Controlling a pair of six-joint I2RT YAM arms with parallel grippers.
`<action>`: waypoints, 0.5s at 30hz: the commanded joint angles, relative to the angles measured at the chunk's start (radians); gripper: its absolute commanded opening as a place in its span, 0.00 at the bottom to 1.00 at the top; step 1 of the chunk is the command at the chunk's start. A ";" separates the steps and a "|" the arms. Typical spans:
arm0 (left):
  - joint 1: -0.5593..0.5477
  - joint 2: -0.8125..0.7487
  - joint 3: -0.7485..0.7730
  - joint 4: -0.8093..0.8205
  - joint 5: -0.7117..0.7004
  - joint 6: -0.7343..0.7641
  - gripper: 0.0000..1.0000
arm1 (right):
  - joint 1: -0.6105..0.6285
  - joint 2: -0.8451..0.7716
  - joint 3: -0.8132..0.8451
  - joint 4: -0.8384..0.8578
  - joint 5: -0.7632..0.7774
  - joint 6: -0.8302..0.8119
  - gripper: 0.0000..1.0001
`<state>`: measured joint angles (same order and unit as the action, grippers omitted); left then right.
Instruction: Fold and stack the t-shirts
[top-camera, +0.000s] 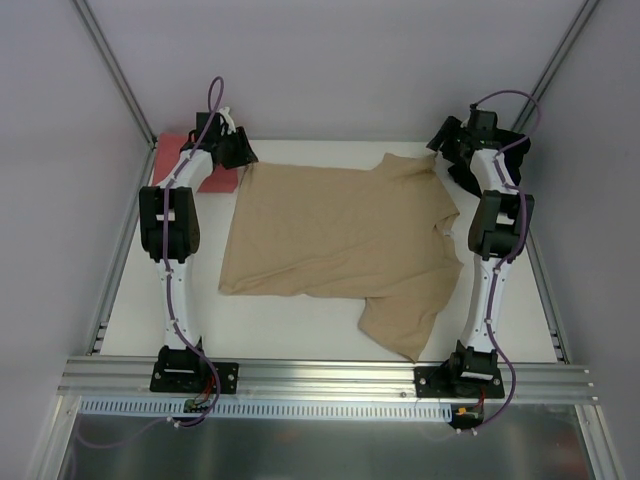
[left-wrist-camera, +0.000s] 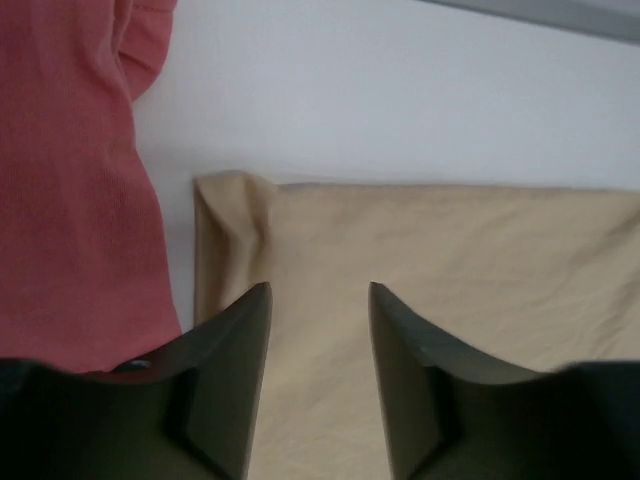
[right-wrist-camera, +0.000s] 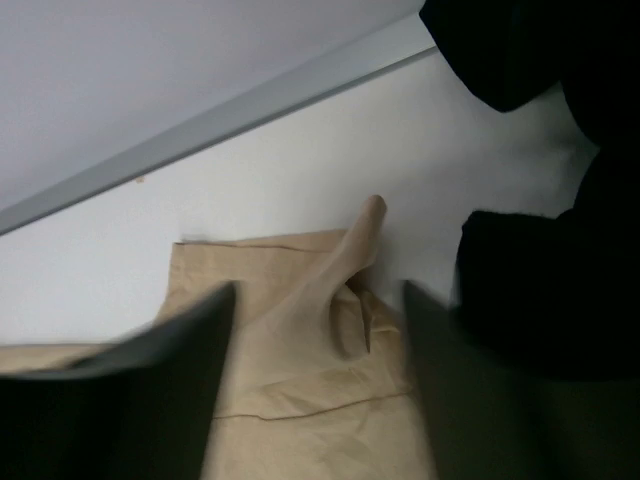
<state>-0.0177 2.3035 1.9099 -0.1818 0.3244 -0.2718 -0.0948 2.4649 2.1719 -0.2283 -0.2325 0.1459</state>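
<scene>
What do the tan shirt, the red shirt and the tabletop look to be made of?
Tan shirt: soft matte cloth, probably cotton; it wrinkles and folds limply at its corners. Red shirt: matte knit cloth; fine ribbing shows up close. Tabletop: smooth, hard white board, no glare; exact material unclear.

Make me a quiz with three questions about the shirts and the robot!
1. Where is the red shirt?
A. far left corner of the table
B. middle of the table
C. near right corner

2. How many shirts show?
A. one
B. three
C. five

3. The left gripper is:
A. open above the tan shirt
B. shut on the red shirt
C. out of sight

Answers:
1 A: the top view shows it in that corner.
2 B: one tan, one red, one black shirt.
3 A: its jaws stand apart with nothing between them.
</scene>
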 joint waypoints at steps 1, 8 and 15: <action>0.010 -0.029 -0.018 -0.030 0.031 -0.004 0.46 | -0.008 -0.033 -0.026 0.000 -0.004 0.007 0.89; 0.010 -0.199 -0.247 0.065 0.068 -0.073 0.99 | -0.010 -0.012 0.011 -0.017 0.015 0.001 0.99; -0.030 -0.389 -0.540 0.203 0.088 -0.135 0.99 | -0.011 0.077 0.088 0.001 -0.010 0.064 0.97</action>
<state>-0.0254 2.0319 1.4174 -0.0929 0.3809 -0.3725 -0.0967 2.5172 2.2162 -0.2493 -0.2321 0.1661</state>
